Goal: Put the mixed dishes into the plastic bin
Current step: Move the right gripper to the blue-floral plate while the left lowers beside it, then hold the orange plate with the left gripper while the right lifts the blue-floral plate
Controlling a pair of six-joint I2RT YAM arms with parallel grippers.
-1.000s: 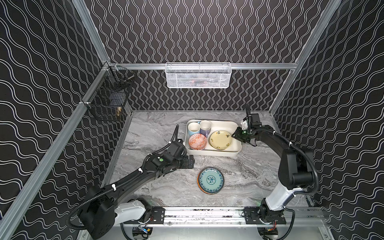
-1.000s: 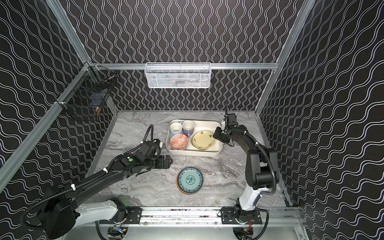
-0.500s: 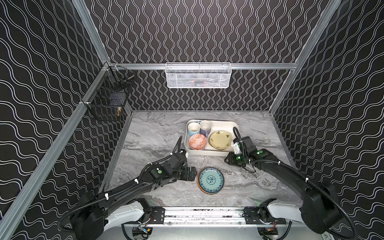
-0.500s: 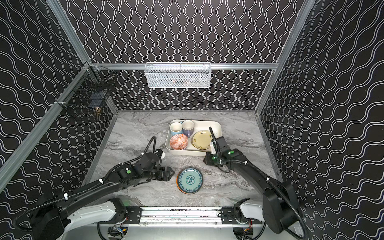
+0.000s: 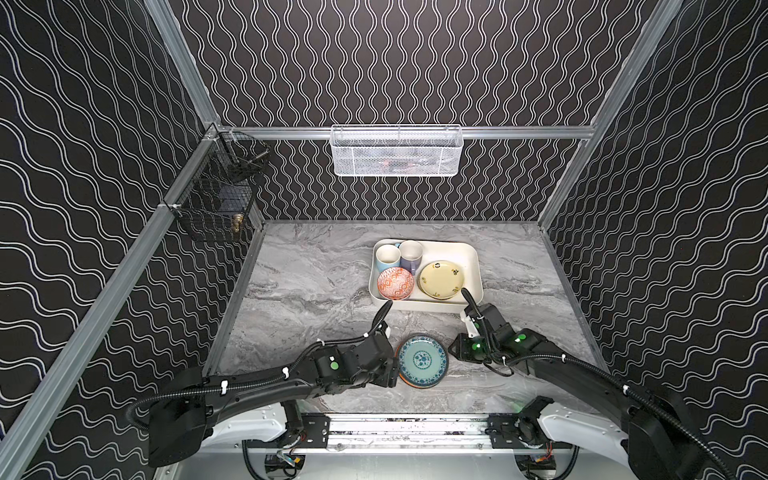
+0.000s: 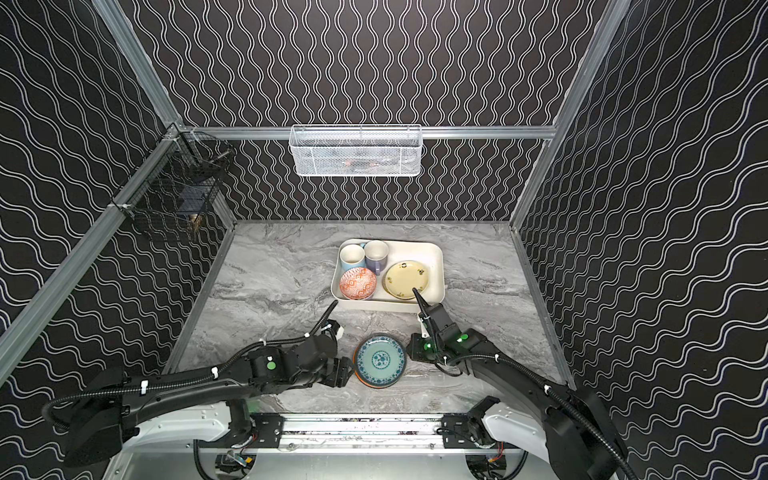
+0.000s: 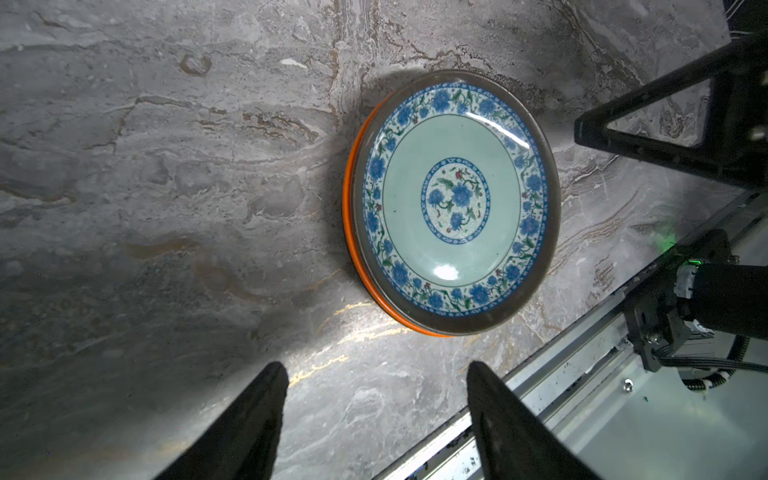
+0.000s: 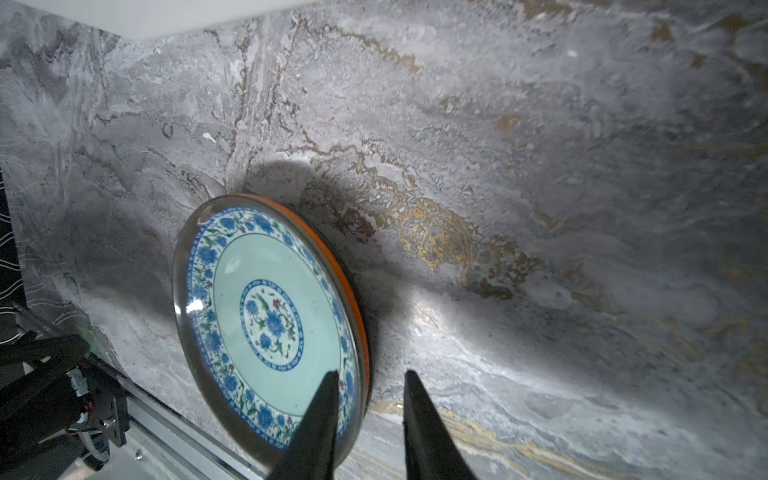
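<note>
Right gripper [image 8: 370, 372] just short of teal plate [image 8: 266, 320]; orange plate [image 8: 353, 299] beneath.

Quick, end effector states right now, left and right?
Left end effector: open, holding nothing.
Right end effector: open narrowly, just short of the teal-patterned plate rim, not clamped.

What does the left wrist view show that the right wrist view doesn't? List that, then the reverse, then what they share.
Left wrist only: the left claw, fingers wide apart, short of the plates. Right wrist only: the right claw, fingers narrowly apart, just short of the plates' rim, and an edge of the plastic bin. Both: the teal-patterned plate lying on the orange plate, on the marble table.
</note>
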